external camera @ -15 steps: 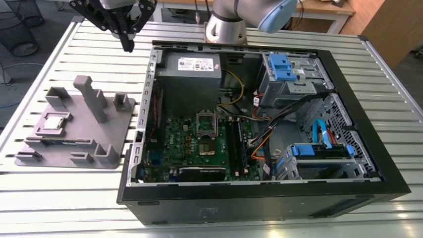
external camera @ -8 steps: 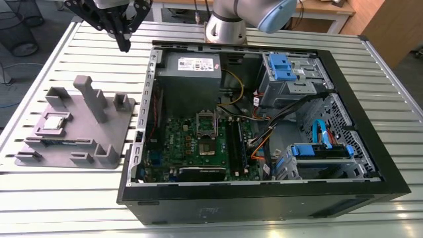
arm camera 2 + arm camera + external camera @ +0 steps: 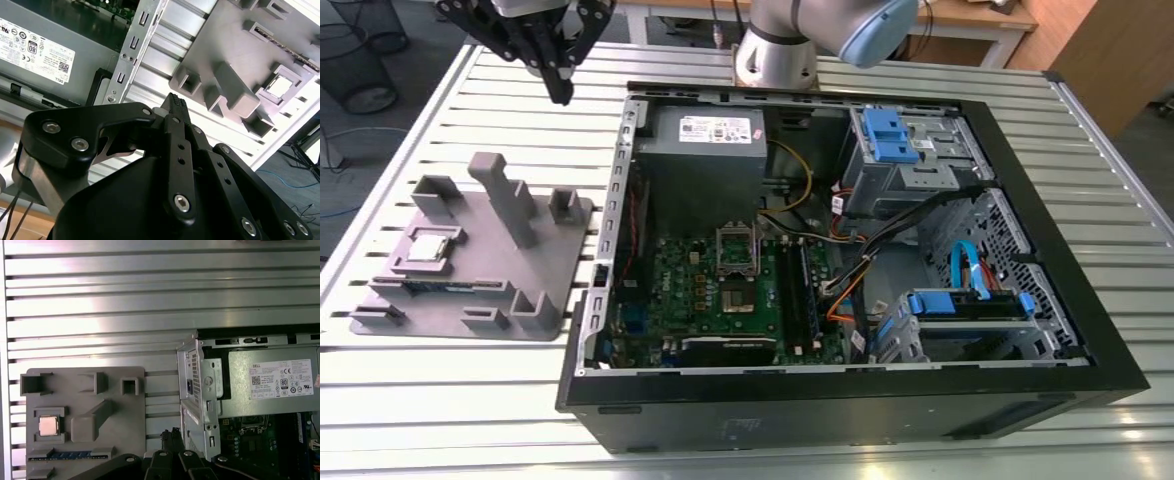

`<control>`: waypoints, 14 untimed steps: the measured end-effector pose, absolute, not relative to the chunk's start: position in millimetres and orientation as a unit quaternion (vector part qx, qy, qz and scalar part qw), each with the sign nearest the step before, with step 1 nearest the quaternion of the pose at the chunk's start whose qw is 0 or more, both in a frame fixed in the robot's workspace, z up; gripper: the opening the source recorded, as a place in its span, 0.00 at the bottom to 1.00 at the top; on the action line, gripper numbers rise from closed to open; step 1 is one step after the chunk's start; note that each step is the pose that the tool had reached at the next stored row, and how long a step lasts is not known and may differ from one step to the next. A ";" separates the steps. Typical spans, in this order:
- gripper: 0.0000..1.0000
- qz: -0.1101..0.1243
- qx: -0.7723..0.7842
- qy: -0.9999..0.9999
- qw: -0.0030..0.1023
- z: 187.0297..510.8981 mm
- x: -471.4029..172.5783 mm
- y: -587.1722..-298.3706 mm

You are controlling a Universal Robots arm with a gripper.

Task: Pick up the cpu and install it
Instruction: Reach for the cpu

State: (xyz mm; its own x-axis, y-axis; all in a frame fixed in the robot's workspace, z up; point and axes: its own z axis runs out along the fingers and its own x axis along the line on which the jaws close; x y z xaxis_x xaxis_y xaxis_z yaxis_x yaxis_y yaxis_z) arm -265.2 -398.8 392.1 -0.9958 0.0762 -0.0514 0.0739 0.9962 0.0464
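Note:
The cpu (image 3: 427, 247), a small square chip with a shiny metal top, lies flat in a recess of the grey moulded tray (image 3: 520, 290) on the exterior view's left. Both wrist views show it in that recess too (image 3: 49, 426) (image 3: 280, 86). My gripper (image 3: 559, 88) hangs high over the table, beyond the tray and off the case's far left corner. Its fingers (image 3: 175, 102) are shut together with nothing between them, and their tips (image 3: 170, 434) sit between tray and case. The silver socket frame (image 3: 736, 252) with a dark centre lies on the green motherboard inside the open case.
The open black computer case (image 3: 1014, 385) takes up the middle and right of the slatted metal table (image 3: 400, 400). Inside are a grey power supply (image 3: 707, 130), blue drive brackets (image 3: 887, 135) and loose cables. Upright posts (image 3: 500, 195) rise from the tray.

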 end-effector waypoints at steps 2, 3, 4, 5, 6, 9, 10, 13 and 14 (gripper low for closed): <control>0.11 0.022 0.038 0.999 0.027 392.0 -267.9 -398.8; 0.11 0.022 0.038 0.999 0.027 392.0 -269.1 -398.8; 0.11 0.022 0.038 0.999 0.027 392.0 -270.4 -398.8; 0.11 0.022 0.038 0.999 0.027 391.9 -271.9 -398.8; 0.11 0.022 0.038 0.999 0.027 391.9 -273.3 -398.8; 0.11 0.022 0.038 0.999 0.028 391.8 -277.8 -398.8; 0.11 0.022 0.038 0.999 0.028 391.7 -279.4 -398.8; 0.11 0.022 0.038 0.999 0.029 391.5 -284.5 -398.8; 0.11 0.022 0.038 0.999 0.029 391.4 -286.2 -398.8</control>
